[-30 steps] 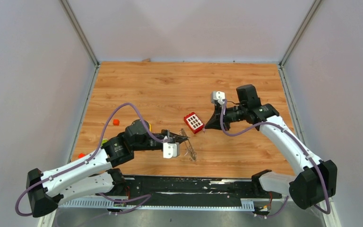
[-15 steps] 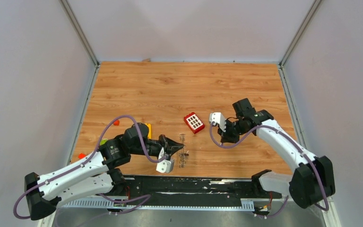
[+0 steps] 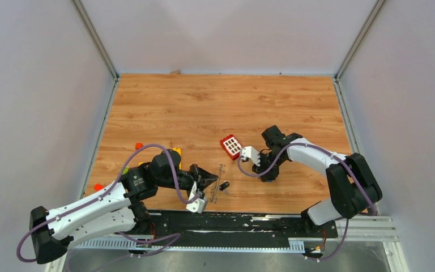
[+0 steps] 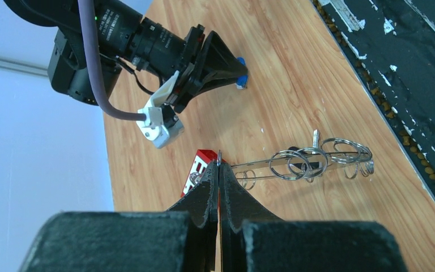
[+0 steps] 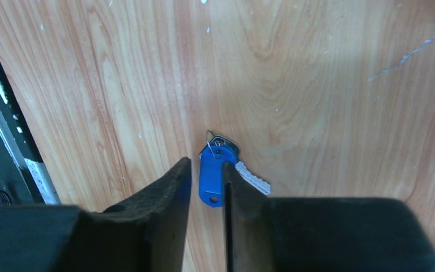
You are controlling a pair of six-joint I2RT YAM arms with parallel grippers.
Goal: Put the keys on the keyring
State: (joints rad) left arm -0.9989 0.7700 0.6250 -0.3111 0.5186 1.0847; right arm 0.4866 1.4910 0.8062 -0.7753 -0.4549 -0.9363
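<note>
Keyring (image 3: 220, 177) sits close to the near edge of the table (image 3: 204, 102), left of centre. From overhead it is a thin grey line, for it is a long straight wire. Whether its far end touches the wood cannot be told. The left gripper (image 4: 219, 170) has its jaws pressed fully together on the ring's wire, and the small silvery loops hang along the part that runs away from the fingers. Just beside the ring, on its right, lies a small dark piece that looks like the black-headed key (image 3: 224, 185); whether it touches the ring is unclear. A little farther in and to the right, the blue key (image 5: 211, 181) lies flat on the wood, its silvery blade angled off to one side. The right gripper (image 5: 205, 165) points down over it with jaws only narrowly apart, one finger on each side of the blue head and a sliver of gap on one side. Beyond, the red block (image 3: 232, 146) rests near the table's middle. A yellow piece (image 3: 177, 151) and an orange bit (image 3: 139, 145) lie on the left.
</note>
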